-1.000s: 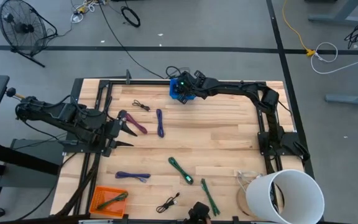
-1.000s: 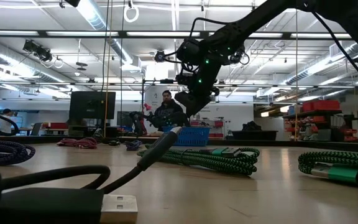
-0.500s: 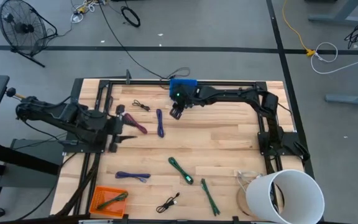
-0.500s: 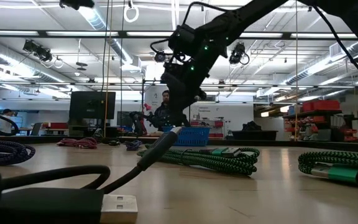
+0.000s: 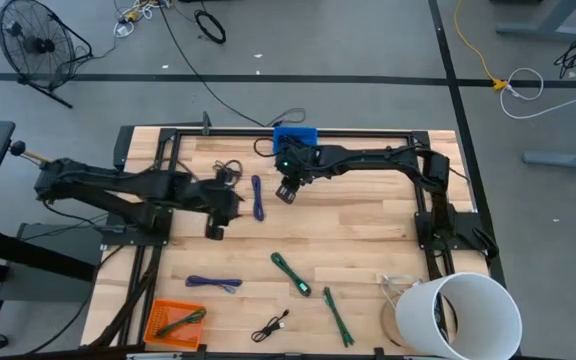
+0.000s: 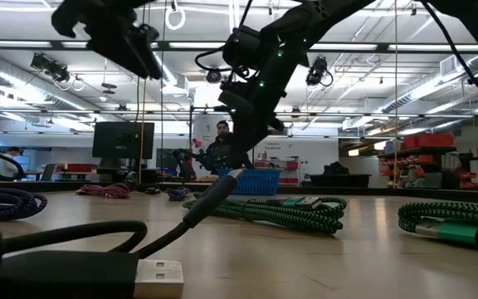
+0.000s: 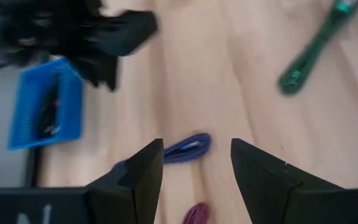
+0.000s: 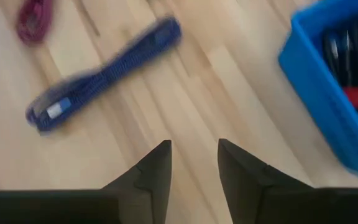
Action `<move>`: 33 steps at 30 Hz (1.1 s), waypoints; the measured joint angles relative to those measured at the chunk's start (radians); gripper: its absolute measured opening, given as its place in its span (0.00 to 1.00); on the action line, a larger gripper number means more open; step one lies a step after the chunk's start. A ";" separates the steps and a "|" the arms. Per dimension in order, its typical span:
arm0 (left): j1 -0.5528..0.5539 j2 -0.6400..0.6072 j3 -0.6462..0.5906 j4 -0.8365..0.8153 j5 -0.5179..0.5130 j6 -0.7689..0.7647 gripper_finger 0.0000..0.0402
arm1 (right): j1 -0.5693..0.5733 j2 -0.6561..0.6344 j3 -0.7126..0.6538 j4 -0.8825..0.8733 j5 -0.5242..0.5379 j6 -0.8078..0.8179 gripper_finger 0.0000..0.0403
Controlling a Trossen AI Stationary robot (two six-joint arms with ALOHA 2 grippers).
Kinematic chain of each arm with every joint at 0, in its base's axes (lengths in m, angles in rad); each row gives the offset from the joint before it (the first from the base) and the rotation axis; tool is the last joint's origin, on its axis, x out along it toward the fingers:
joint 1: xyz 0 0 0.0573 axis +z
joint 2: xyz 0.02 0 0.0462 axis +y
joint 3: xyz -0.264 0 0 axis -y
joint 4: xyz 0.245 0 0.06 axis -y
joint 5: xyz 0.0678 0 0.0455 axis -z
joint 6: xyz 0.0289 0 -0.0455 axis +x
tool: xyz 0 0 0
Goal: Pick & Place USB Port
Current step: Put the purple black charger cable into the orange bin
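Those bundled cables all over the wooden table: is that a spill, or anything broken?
No damage shows. Purple coiled cable, green braided cable and black cable lie loose, apart, at different angles on the wooden table; only blue bin and orange tray hold cables.

Cable [image 5: 258, 197] between tools — bin [image 5: 294, 136] behind.

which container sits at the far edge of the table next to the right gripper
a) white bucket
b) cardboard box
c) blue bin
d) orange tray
c: in the high view the blue bin stands at the far edge, just behind the right gripper, which holds nothing; the orange tray and white bucket are at the near edge.
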 joint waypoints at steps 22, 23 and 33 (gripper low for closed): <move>0.217 0.439 0.001 0.066 0.249 0.329 0.32 | 0.034 -0.103 0.001 -0.040 0.005 0.034 0.25; 0.218 0.451 0.000 0.063 0.244 0.340 0.32 | 0.034 -0.104 0.001 -0.031 0.009 0.032 0.25; 0.204 0.507 0.000 0.110 0.199 0.435 0.35 | 0.036 -0.104 0.001 -0.006 0.022 0.011 0.26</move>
